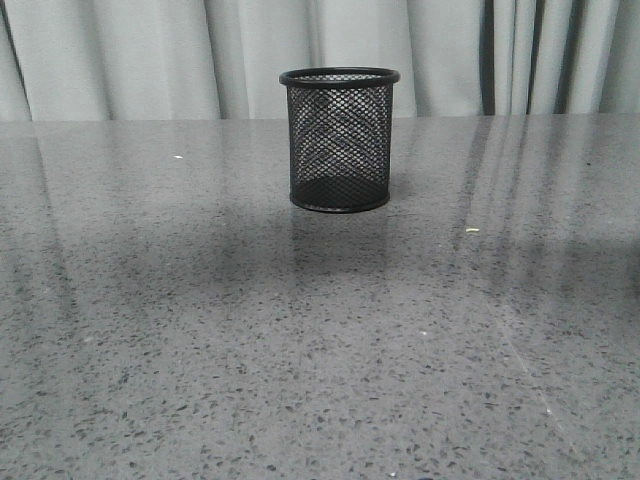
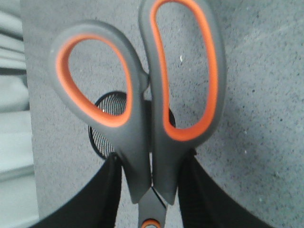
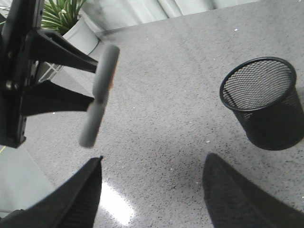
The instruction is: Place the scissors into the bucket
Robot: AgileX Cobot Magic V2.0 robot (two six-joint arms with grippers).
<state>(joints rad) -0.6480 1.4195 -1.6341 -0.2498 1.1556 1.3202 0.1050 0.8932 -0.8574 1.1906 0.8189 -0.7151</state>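
The bucket (image 1: 339, 140) is a black wire-mesh cup standing upright on the grey table, far centre in the front view. Neither gripper shows in the front view. In the left wrist view my left gripper (image 2: 151, 164) is shut on the scissors (image 2: 142, 109), gripping just below the grey, orange-lined handle loops. The bucket (image 2: 102, 137) shows behind the scissors, partly hidden. The blades are out of view. In the right wrist view my right gripper (image 3: 152, 166) is open and empty above the table. The bucket (image 3: 263, 102) lies to one side of it, and the held scissors (image 3: 99, 95) show edge-on in the left gripper (image 3: 88, 83).
The grey speckled table (image 1: 320, 350) runs back to a pale curtain (image 1: 150, 50). A potted plant (image 3: 66, 21) stands beyond the table edge in the right wrist view. The left arm (image 3: 21, 71) hangs beside it.
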